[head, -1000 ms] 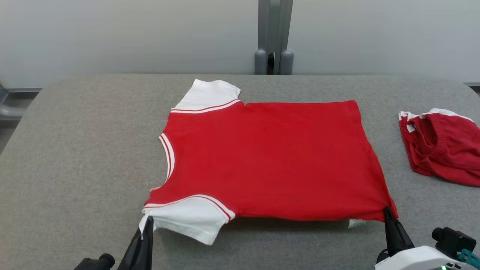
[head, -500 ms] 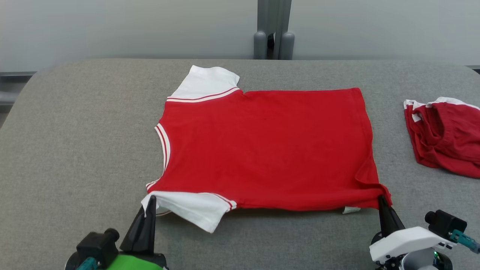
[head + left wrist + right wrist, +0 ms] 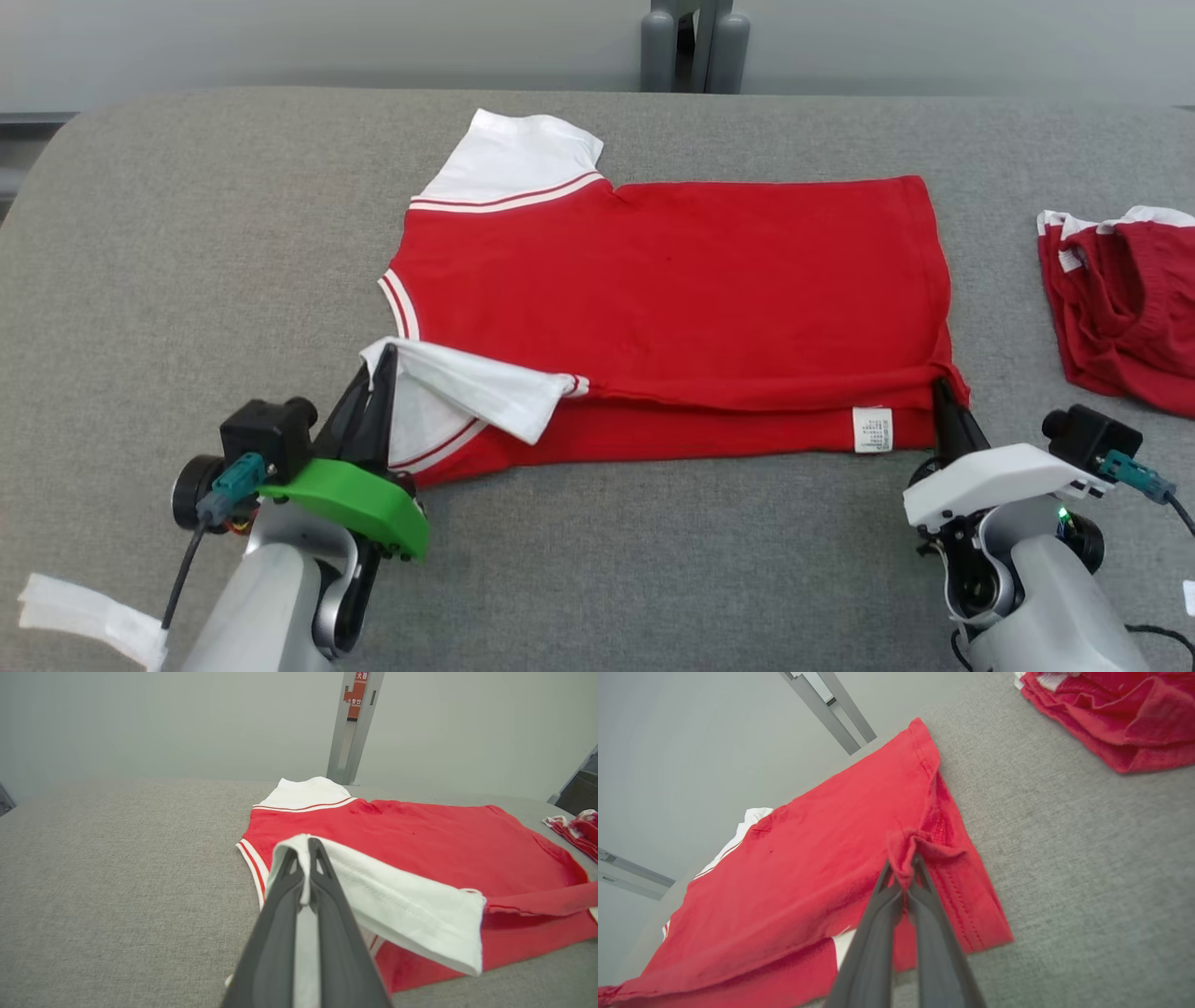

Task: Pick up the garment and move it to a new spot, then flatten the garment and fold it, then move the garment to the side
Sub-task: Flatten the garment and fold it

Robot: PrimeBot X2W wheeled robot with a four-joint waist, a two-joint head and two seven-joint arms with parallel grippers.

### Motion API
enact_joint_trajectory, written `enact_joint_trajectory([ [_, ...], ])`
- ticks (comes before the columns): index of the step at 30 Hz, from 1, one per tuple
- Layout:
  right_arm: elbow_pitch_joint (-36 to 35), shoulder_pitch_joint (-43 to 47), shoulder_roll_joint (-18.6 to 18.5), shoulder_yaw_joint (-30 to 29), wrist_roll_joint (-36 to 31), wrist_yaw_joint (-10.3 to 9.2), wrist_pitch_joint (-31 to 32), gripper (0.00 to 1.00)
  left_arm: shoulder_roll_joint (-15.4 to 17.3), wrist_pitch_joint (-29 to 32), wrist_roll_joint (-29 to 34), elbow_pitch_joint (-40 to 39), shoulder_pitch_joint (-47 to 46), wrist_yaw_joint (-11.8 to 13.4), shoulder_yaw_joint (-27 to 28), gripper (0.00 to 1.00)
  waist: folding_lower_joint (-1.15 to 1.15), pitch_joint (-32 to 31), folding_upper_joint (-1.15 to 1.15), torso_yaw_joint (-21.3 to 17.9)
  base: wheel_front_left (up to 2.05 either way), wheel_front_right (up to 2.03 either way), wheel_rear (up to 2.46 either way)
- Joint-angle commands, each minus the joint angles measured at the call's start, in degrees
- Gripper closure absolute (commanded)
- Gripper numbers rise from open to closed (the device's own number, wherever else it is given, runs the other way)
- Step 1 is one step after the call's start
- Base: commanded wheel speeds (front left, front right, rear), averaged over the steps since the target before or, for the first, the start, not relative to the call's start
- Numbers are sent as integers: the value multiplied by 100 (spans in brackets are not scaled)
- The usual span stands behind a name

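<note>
On the grey table the red shirt lay lengthwise between the two sets of jaws, collar toward the left pair, hem toward the right. The left gripper clenched the white sleeve; the right gripper pinched the hem corner.

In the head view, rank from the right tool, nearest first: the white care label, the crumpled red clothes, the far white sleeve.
1. White care label, just left of the right tool.
2. Crumpled red clothes, to its right.
3. Far white sleeve, back left.
</note>
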Motion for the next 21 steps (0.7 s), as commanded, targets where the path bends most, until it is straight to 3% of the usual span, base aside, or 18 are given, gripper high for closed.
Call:
enact_joint_trajectory([
  [1,92,-158,-21,-6,-58,-1,-57,100,-20,-66,-16,151,-220,-39,-14,100,0,115,0,-19,0,0,0],
  [9,654,-742,-23,92,-143,-1,-222,100,-81,-278,-25,1194,-1006,-123,-111,100,0,298,0,-127,0,0,0],
  [10,721,-803,-23,91,-168,-1,-242,89,-89,-310,-16,1309,-1089,-121,-122,100,0,315,0,-140,0,0,0],
  [11,783,-856,-22,88,-187,-1,-261,68,-99,-334,-7,1401,-1153,-126,-129,93,0,324,0,-148,0,0,0],
  [12,853,-917,-23,70,-260,-1,-291,16,-117,-365,-3,1515,-1227,-127,-138,66,0,333,0,-157,0,0,0],
  [13,897,-974,-23,46,-308,-1,-320,0,-130,-386,1,1599,-1289,-131,-145,33,0,342,0,-163,0,0,0],
  [14,958,-1044,-23,8,-368,-1,-351,0,-143,-413,15,1709,-1371,-132,-159,0,0,353,0,-169,0,0,0],
  [21,1151,-1375,-20,-42,-653,-1,-451,0,-231,-567,47,1886,-1705,-171,-137,0,0,372,0,-187,0,0,0],
])
